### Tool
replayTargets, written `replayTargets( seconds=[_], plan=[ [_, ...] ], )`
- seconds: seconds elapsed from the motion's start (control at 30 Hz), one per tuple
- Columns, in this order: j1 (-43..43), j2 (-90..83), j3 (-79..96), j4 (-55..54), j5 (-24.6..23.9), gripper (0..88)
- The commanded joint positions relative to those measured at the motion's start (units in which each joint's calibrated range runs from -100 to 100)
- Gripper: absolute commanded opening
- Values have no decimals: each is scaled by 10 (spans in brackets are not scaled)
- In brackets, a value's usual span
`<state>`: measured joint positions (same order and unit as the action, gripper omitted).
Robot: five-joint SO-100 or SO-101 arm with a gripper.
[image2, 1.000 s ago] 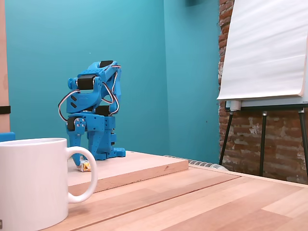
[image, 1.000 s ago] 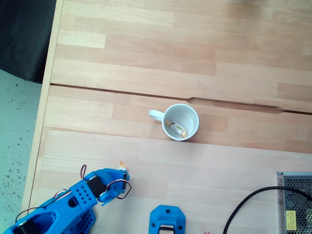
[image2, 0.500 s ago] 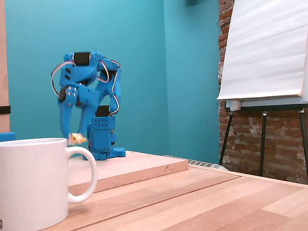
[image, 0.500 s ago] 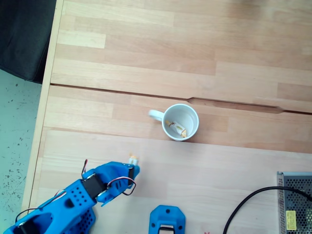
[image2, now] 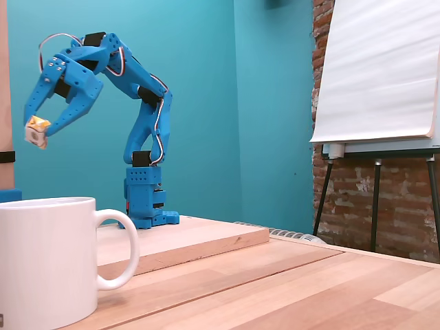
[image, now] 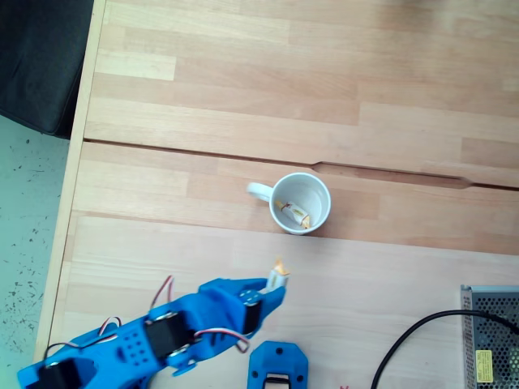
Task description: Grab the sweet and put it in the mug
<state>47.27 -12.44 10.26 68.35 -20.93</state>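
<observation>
We hold the tiny wrapped sweet with a white middle and yellow-orange twisted ends (image2: 36, 130) pinched in our blue end effector (image2: 38, 132), well above the wooden surface (image: 243, 97). It should be light, with a crinkly, slippery wrapper, so we judge the firm middle the best place to grip. The plain white round ceramic mug (image: 301, 203) stands apart from the end effector in a fixed view and already contains another wrapped sweet (image: 293, 212). Our arm reaches high and forward, end effector tilted downward.
</observation>
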Motion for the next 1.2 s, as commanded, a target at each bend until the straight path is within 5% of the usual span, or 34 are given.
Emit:
replayTargets(
  seconds=[0.0, 0.37, 1.17],
  plan=[
    [7, 65, -119, -3, -1, 0],
    [-40, 217, -280, -3, -1, 0],
    [-94, 275, -294, -50, -1, 0]
  ],
)
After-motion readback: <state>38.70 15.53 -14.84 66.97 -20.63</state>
